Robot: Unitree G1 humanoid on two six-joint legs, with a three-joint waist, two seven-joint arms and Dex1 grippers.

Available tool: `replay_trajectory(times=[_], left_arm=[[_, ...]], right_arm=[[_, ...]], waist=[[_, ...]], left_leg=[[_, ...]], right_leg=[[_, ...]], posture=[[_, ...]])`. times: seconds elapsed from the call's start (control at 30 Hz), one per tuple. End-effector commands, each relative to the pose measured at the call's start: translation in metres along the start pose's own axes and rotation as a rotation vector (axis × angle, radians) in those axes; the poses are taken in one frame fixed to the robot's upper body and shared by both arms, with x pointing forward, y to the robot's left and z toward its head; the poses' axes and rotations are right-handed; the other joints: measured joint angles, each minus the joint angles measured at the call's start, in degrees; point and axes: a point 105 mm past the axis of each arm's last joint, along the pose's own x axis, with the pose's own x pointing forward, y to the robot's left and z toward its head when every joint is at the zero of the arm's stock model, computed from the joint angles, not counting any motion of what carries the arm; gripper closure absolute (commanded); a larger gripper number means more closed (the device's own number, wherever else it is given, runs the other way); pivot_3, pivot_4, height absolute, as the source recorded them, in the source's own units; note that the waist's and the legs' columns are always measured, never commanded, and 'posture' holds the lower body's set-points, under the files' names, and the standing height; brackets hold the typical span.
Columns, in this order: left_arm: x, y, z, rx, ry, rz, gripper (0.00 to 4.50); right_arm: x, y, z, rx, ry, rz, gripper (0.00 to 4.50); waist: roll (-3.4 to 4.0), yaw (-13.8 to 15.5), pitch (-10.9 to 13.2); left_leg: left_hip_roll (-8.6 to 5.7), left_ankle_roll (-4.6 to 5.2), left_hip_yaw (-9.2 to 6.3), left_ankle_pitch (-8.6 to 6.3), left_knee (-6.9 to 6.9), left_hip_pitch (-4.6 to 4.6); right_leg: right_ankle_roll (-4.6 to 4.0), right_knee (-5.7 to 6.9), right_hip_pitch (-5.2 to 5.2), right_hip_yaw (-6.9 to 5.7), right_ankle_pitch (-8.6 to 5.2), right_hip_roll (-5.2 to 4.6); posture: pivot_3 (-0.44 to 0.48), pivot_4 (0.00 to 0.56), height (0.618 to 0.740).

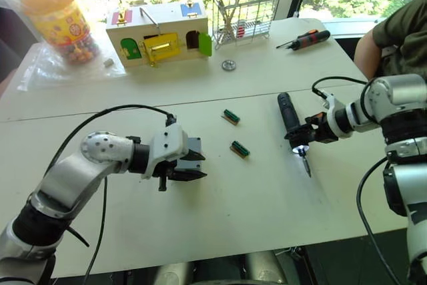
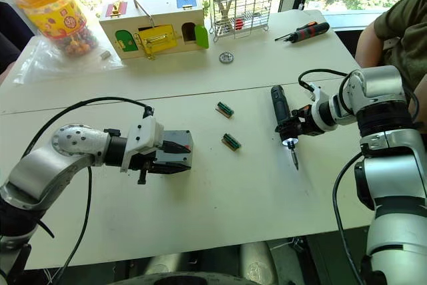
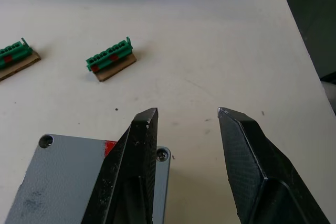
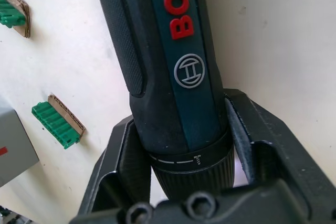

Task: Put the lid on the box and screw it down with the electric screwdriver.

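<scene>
Electric screwdriver [image 4: 173, 72]: red letters "BOS", probably cut-off brand name; circled H-shaped emblem below

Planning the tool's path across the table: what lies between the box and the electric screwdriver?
Two small green connector blocks lie on the table between the box and the electric screwdriver, seen in both eye views.

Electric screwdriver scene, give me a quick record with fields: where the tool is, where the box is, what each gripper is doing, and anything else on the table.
electric screwdriver: lying on the white table, bit end light on, gripper fingers around it near its tip
right gripper: opening around the electric screwdriver
box: grey, lid already on it
left gripper: open, fingers over the box edge
between them: two green connectors
far side: wooden box, wire rack, red-and-black screwdriver
</scene>
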Motion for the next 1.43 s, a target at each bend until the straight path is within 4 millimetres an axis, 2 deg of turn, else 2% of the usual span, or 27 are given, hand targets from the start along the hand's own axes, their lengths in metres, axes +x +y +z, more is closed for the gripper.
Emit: replay_trajectory(times=[0.03, 0.1, 0.37, 0.53, 0.73, 0.87, 0.97, 1.03, 1.1, 1.17, 1.23, 1.3, 1.43], left_arm=[[-0.006, 0.005, 0.007, -0.028, -0.05, 0.032, 2.66], [-0.007, 0.008, 0.005, -0.046, -0.054, 0.041, 2.66], [-0.011, 0.015, 0.001, -0.087, -0.066, 0.057, 2.66], [-0.016, 0.021, -0.001, -0.138, -0.102, 0.083, 2.66], [-0.044, 0.029, -0.013, -0.236, -0.11, 0.194, 2.66], [-0.072, 0.03, -0.041, -0.311, -0.051, 0.325, 2.66], [-0.086, 0.026, -0.055, -0.378, -0.043, 0.374, 2.66], [-0.093, 0.018, -0.059, -0.435, -0.048, 0.383, 2.66], [-0.098, 0.006, -0.065, -0.48, -0.026, 0.383, 2.66], [-0.101, -0.004, -0.069, -0.515, -0.01, 0.379, 2.66], [-0.103, -0.014, -0.077, -0.52, 0.045, 0.389, 2.66], [-0.104, -0.021, -0.079, -0.549, 0.039, 0.404, 2.66], [-0.104, -0.035, -0.094, -0.594, 0.074, 0.408, 2.66]], right_arm=[[-0.001, -0.003, 0.004, -0.039, -0.009, -0.037, 0.74], [-0.001, -0.003, 0.005, -0.05, -0.01, -0.043, 0.08], [-0.006, -0.003, 0.015, -0.146, -0.066, -0.075, 0.01], [-0.02, 0.015, 0.031, -0.232, -0.149, -0.046, 0.01], [-0.047, 0.047, 0.048, -0.451, -0.361, -0.008, 0.01], [-0.059, 0.073, 0.048, -0.661, -0.624, 0.041, 0.01], [-0.058, 0.089, 0.027, -0.761, -0.76, 0.141, 0.01], [-0.049, 0.096, -0.002, -0.753, -0.746, 0.277, 0.01], [-0.041, 0.095, -0.034, -0.731, -0.694, 0.385, 0.01], [-0.03, 0.089, -0.059, -0.746, -0.619, 0.406, 0.01], [-0.009, 0.071, -0.098, -0.854, -0.432, 0.378, 0.01], [0.002, 0.062, -0.126, -0.853, -0.303, 0.441, 0.01], [0.008, 0.071, -0.136, -0.815, -0.28, 0.547, 0.01]], waist=[[-0.03, 0.04, -0.02], [-0.08, 0.05, -0.05], [-0.11, 0.15, -0.06], [-0.09, 0.08, -0.05], [-0.1, -0.08, -0.05], [-0.1, 0.08, -0.05], [-0.1, 0.16, -0.05], [-0.1, 0.42, -0.05], [-0.11, 0.52, -0.05], [-0.1, 0.41, -0.05], [-0.09, 0.5, -0.06], [-0.13, 0.43, -0.08], [-0.13, -0.04, -0.08]], left_leg=[[0.0, 0.0, 0.0, 0.0, 0.01, 0.02], [0.0, 0.0, -0.04, 0.0, 0.03, 0.02], [-0.06, 0.01, -0.05, -0.01, 0.1, 0.04], [-0.06, 0.0, -0.04, -0.01, 0.05, 0.02], [0.0, -0.01, -0.04, -0.01, -0.04, -0.01], [0.02, -0.01, -0.09, -0.01, -0.06, -0.01], [0.02, -0.01, -0.08, -0.01, -0.04, 0.0], [0.01, -0.01, -0.09, -0.01, 0.02, 0.0], [0.0, 0.0, -0.15, -0.01, 0.06, 0.01], [-0.02, 0.05, -0.15, -0.04, 0.04, 0.01], [-0.06, 0.13, -0.08, -0.09, 0.06, 0.05], [-0.06, 0.23, -0.07, -0.15, 0.08, 0.14], [0.02, 0.33, -0.07, -0.2, 0.04, 0.33]], right_leg=[[0.0, 0.0, 0.03, 0.0, 0.0, 0.0], [0.0, 0.0, 0.05, -0.02, 0.0, 0.01], [0.02, 0.0, 0.11, -0.03, 0.01, -0.02], [0.02, 0.02, 0.03, -0.04, 0.01, -0.01], [0.02, 0.06, -0.1, -0.03, 0.01, -0.03], [0.02, 0.08, -0.1, -0.02, 0.01, -0.03], [0.02, 0.09, -0.07, -0.01, 0.01, -0.05], [0.03, 0.1, -0.03, -0.01, 0.01, -0.06], [0.03, 0.09, 0.05, -0.05, 0.01, -0.08], [0.03, 0.01, 0.1, -0.04, 0.01, -0.13], [0.03, 0.01, 0.14, 0.0, 0.01, -0.17], [0.03, -0.03, 0.26, -0.02, 0.01, -0.18], [0.01, 0.03, 0.38, 0.02, 0.01, -0.13]], posture=[[0.0, 0.15, 0.74], [0.0, 0.15, 0.74], [0.0, 0.15, 0.74], [0.0, 0.15, 0.74], [0.0, 0.15, 0.74], [0.0, 0.15, 0.74], [0.0, 0.15, 0.74], [0.0, 0.15, 0.74], [0.0, 0.15, 0.74], [0.0, 0.15, 0.74], [0.0, 0.15, 0.74], [0.0, 0.15, 0.74], [0.0, 0.15, 0.74]])
